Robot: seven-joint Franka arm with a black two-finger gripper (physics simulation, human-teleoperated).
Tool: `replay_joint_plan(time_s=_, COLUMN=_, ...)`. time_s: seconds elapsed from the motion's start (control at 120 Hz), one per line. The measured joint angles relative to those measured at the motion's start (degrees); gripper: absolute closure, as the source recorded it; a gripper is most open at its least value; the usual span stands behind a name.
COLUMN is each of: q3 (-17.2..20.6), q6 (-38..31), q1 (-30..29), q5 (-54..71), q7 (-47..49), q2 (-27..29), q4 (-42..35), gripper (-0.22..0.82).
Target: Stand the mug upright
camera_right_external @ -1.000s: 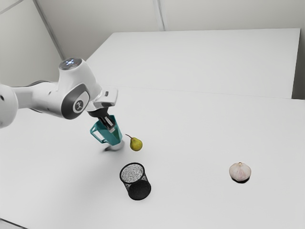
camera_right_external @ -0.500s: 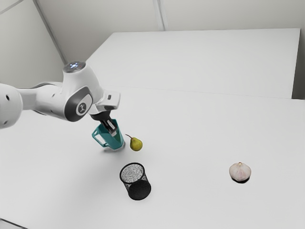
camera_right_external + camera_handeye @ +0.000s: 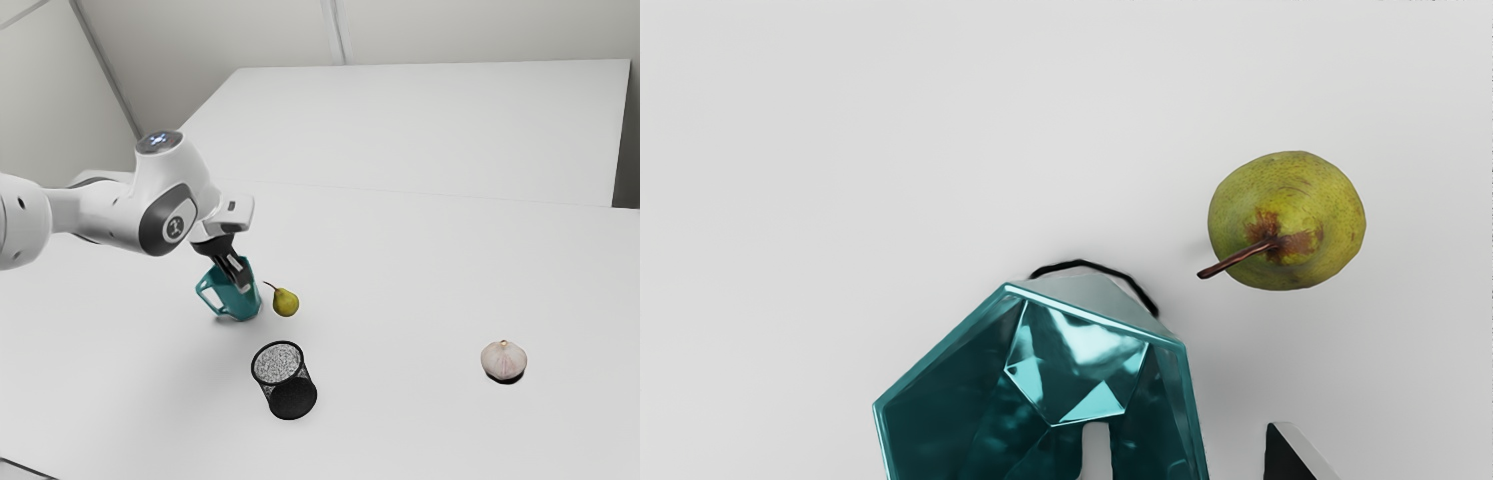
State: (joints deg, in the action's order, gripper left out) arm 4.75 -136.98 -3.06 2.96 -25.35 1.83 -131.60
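One teal mug (image 3: 232, 300) stands on its base on the white table (image 3: 420, 290), or very nearly so, mouth up and long axis close to vertical, its handle (image 3: 208, 293) toward the exterior view's left. Above it, the lone arm (image 3: 110, 215) reaches in with its black gripper (image 3: 241, 286), fingers parted wide. One finger (image 3: 1096, 450) dips inside the mouth and the other (image 3: 1281, 457) hangs outside, past the wall, with a gap between. That straddle governs the coming move: the wall lies between the fingers, so a retreat would likely need to follow the mug's axis upward, lest the inner finger catch the wall and tip it. Just beside the mug, toward the exterior view's right, sits a green pear (image 3: 286, 303); nearer the camera is a black mesh cup (image 3: 284, 380), and well apart a garlic bulb (image 3: 503, 360). A second ago the mug hung tilted, clear of the table; now it is lower and straighter, while pear, cup and garlic have not moved.
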Motion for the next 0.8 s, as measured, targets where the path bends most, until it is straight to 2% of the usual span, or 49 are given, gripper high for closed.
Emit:
replay_joint_plan(time_s=0.142, q3=0.1, q6=0.3, q1=-0.1, q5=-1.0, q7=-0.1, q2=2.2, q4=0.5, gripper=0.24)
replay_joint_plan(time_s=0.233, q3=0.1, q6=3.2, q1=0.4, q5=-2.1, q7=-0.1, q2=0.0, q4=7.8, gripper=0.16)
replay_joint_plan(time_s=0.283, q3=-5.0, q6=4.8, q1=6.0, q5=-2.9, q7=0.0, q2=-0.8, q4=10.4, gripper=0.12)
replay_joint_plan(time_s=0.325, q3=-7.2, q6=6.3, q1=8.4, q5=-3.5, q7=0.2, q2=-0.4, q4=11.7, gripper=0.1)
replay_joint_plan(time_s=0.458, q3=-9.7, q6=17.4, q1=11.1, q5=-4.5, q7=1.4, q2=0.9, q4=22.2, gripper=0.05)
replay_joint_plan(time_s=0.6, q3=-10.7, q6=27.3, q1=9.5, q5=-4.7, q7=2.6, q2=3.5, q4=27.3, gripper=0.03)
replay_joint_plan(time_s=0.8, q3=-10.7, q6=35.5, q1=8.8, q5=-4.9, q7=3.7, q2=-0.8, q4=36.0, gripper=0.01)
